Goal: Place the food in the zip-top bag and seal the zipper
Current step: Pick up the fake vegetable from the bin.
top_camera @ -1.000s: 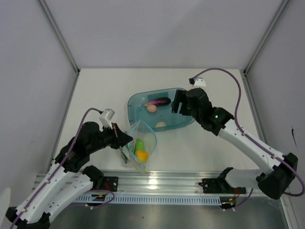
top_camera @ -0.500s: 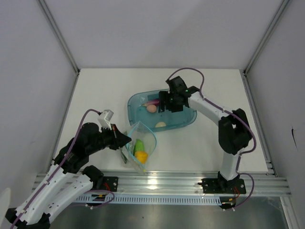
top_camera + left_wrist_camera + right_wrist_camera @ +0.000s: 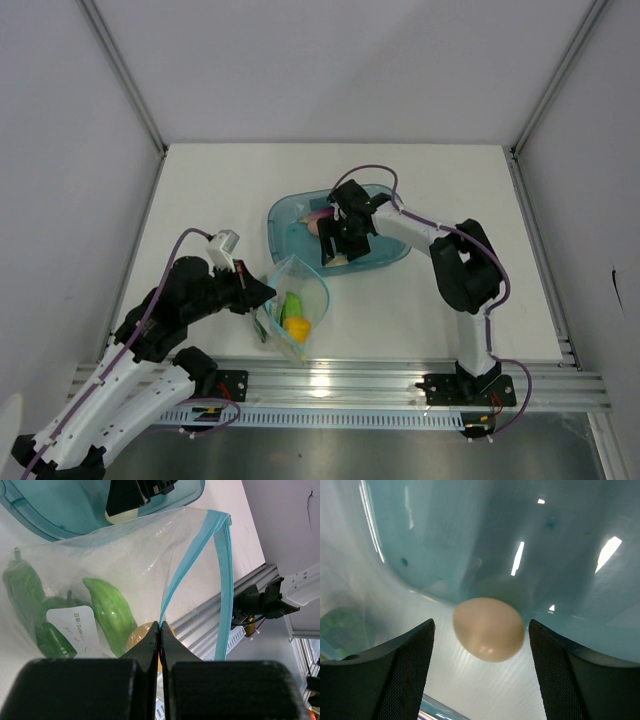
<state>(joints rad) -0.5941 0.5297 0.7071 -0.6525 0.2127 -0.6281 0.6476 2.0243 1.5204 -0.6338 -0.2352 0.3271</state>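
room first: the white table (image 3: 200,190) shows bare on every side of the teal tray (image 3: 280,215), and the enclosure walls stand well apart from both arms. the zip-top bag (image 3: 297,300) lies just beside the tray's near-left corner, between it and the metal rail (image 3: 350,378) at the near edge.

your left gripper (image 3: 161,630) is clamped on the zipper (image 3: 190,560), holding the mouth up and open toward the tray. inside the bag you have the dark green long vegetable (image 3: 20,585), the bright green chunk (image 3: 107,607) and the orange-yellow ball (image 3: 297,326).

your right gripper (image 3: 337,243) is down in the tray with its jaws spread wide either side of the cream egg (image 3: 489,629) – a gap shows on both sides. the pink ball (image 3: 316,227) and the purple eggplant (image 3: 320,213) lie further back – partly hidden.
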